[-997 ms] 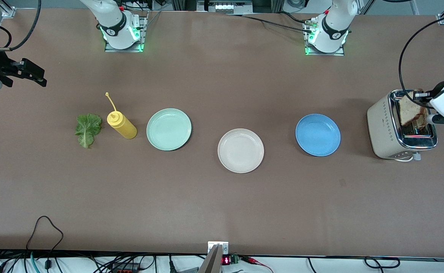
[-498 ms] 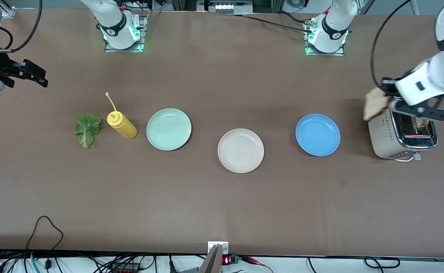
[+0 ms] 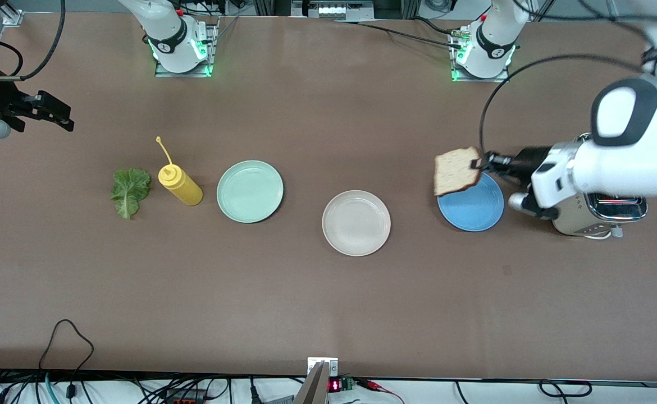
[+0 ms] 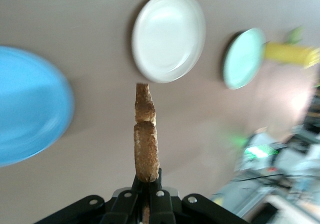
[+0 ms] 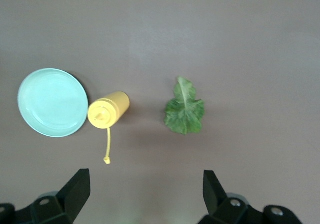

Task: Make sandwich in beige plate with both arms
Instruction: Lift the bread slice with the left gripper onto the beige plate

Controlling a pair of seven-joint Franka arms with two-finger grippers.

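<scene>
My left gripper [image 3: 481, 164] is shut on one edge of a light-brown bread slice [image 3: 456, 170], which hangs in the air over the rim of the blue plate [image 3: 471, 210]. In the left wrist view the bread slice [image 4: 146, 139] stands edge-on out of the shut left gripper [image 4: 148, 181]. The beige plate [image 3: 356, 223] lies bare at the table's middle, and the left wrist view also shows the beige plate [image 4: 169, 35]. A green lettuce leaf [image 3: 130, 191] lies toward the right arm's end. My right gripper [image 3: 59, 116] hangs open near that end, above the lettuce leaf [image 5: 185, 107].
A pale mint-green plate [image 3: 250, 191] and a yellow squeeze bottle [image 3: 181, 185] lie between the lettuce and the beige plate. A cream toaster [image 3: 587, 221] stands at the left arm's end, partly covered by the left arm. Cables run along the table's near edge.
The left gripper has drawn the bread slice up out of the toaster and carried it toward the table's middle, to over the blue plate. The right gripper has barely shifted.
</scene>
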